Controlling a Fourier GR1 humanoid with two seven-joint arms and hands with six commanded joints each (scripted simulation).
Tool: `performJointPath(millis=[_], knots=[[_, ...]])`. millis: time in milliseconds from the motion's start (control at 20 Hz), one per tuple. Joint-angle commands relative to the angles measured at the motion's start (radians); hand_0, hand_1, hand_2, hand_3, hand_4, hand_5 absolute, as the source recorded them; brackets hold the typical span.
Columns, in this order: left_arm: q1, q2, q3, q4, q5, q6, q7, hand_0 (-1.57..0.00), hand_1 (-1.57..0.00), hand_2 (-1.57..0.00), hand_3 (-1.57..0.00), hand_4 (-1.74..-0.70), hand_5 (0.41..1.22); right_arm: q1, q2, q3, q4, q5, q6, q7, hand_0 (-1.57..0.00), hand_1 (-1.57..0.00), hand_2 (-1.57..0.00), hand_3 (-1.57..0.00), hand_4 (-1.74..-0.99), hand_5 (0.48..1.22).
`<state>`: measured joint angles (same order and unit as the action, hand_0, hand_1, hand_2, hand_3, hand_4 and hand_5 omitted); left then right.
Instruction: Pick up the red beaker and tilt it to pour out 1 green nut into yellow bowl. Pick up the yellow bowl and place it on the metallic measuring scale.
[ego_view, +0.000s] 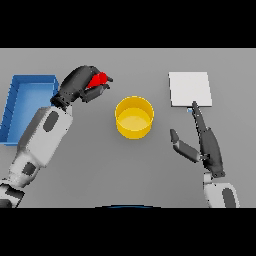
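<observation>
My left hand (81, 82) is curled round the red beaker (100, 79), holding it up and tipped on its side to the left of the yellow bowl (134, 117); most of the beaker is hidden by the fingers. The bowl stands upright at the table's centre, and I cannot make out a nut in it. The metallic measuring scale (189, 88), a pale square plate, lies at the back right. My right hand (207, 145) rests open to the right of the bowl, its fingertips reaching the scale's near edge.
A blue bin (20, 107) stands at the left edge of the table, beside my left arm.
</observation>
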<state>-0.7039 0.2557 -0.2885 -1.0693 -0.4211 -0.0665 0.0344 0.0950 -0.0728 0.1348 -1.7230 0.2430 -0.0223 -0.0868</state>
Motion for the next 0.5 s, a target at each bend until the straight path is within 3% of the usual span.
performJointPath(millis=[0, 300, 350, 450], knots=[[-0.019, -0.002, -0.031, 0.008, -0.030, -0.005, 0.016, -1.57, -1.57, -1.57, -1.57, -1.74, 1.139, 0.001, 0.004, 0.001, -0.003, 0.000, -0.001, 0.001, 0.00, 0.00, 0.00, 0.00, -1.178, 0.667], [-0.126, 0.043, -0.242, 0.040, -0.240, -0.084, 0.081, -1.57, -1.57, -1.57, -1.57, -1.74, 1.197, 0.019, 0.015, 0.002, -0.022, -0.014, 0.001, 0.005, 0.00, 0.00, 0.00, 0.00, -1.187, 0.676], [-0.149, 0.053, -0.273, 0.053, -0.268, -0.115, 0.087, -1.57, -1.57, -1.57, -1.57, -1.69, 1.202, 0.010, 0.019, 0.000, -0.013, -0.014, -0.003, 0.016, 0.00, 0.00, 0.00, 0.00, -1.191, 0.675], [-0.197, 0.066, -0.331, 0.094, -0.323, -0.149, 0.076, -1.57, -1.57, -1.57, -1.44, -1.70, 1.209, 0.023, 0.021, -0.001, -0.017, -0.026, 0.004, 0.014, 0.00, 0.00, 0.00, 0.00, -1.191, 0.675]])
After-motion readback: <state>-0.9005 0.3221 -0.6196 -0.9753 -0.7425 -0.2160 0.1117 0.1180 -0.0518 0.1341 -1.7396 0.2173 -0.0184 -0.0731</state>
